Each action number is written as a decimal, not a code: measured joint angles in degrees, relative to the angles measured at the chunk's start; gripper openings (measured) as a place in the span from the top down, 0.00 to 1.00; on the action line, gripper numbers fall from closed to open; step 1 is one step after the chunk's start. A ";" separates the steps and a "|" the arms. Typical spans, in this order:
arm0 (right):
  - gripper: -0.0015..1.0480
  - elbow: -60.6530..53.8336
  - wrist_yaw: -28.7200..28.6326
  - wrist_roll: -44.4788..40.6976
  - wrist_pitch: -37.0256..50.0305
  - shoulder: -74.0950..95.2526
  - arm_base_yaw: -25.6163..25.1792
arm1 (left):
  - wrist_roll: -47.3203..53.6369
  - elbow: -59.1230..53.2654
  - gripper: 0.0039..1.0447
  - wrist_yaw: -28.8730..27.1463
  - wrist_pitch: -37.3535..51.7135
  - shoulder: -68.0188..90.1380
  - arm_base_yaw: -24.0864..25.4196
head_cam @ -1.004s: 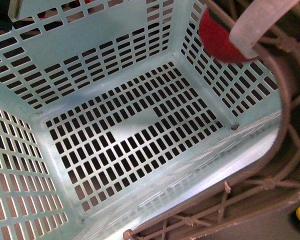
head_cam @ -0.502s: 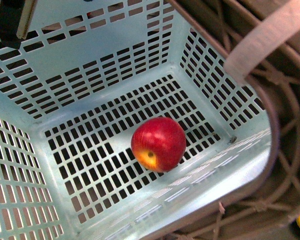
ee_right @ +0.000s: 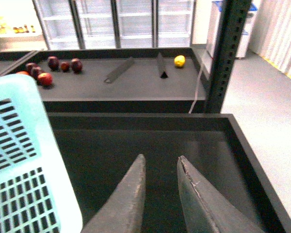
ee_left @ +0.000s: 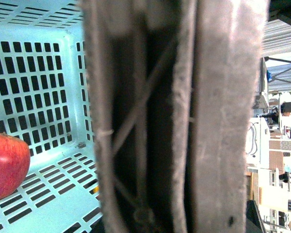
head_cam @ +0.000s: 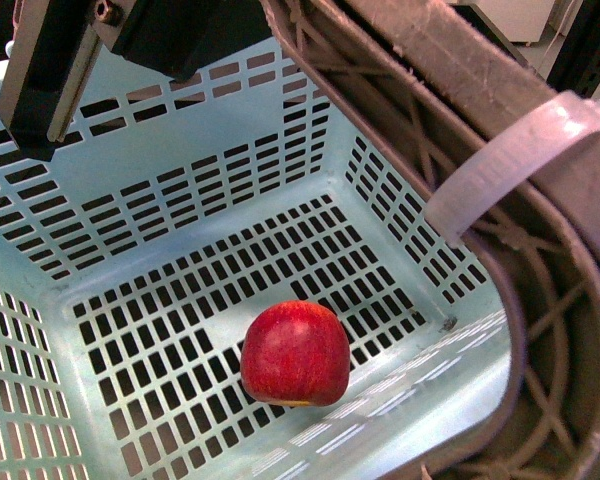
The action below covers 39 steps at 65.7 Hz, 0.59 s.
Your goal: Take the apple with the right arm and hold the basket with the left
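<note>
The red apple [head_cam: 296,353] lies on the slotted bottom of the mint-blue basket [head_cam: 180,150], near its front wall; its edge also shows in the left wrist view [ee_left: 7,165]. The basket's brown-grey handle [head_cam: 450,90] with a white tie [head_cam: 500,160] crosses the front view's right side and fills the left wrist view [ee_left: 184,116]. My left gripper is shut on that handle; its jaws are hidden behind it. My right gripper [ee_right: 161,161] is open and empty, beside the basket's rim [ee_right: 19,145] over a dark tray.
A black arm part [head_cam: 50,70] hangs over the basket's far wall. In the right wrist view, a dark tray [ee_right: 150,141] lies below the gripper, a shelf behind holds small dark red fruits [ee_right: 53,65] and a yellow fruit [ee_right: 179,60], and a dark post [ee_right: 228,53] stands right.
The apple dropped from the basket's upper right rim to its bottom and rolled toward the front wall. The basket view shifted, with the handle now larger at the right.
</note>
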 joint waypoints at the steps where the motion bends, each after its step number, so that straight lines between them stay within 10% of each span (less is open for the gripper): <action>1: 0.96 -0.20 -0.09 0.00 0.00 -0.24 0.00 | 0.00 0.00 0.86 0.00 0.00 0.00 -0.02; 39: 0.98 -7.32 -0.24 -0.13 -5.31 -12.94 -0.02 | -0.02 0.00 0.86 0.07 0.00 0.00 -0.02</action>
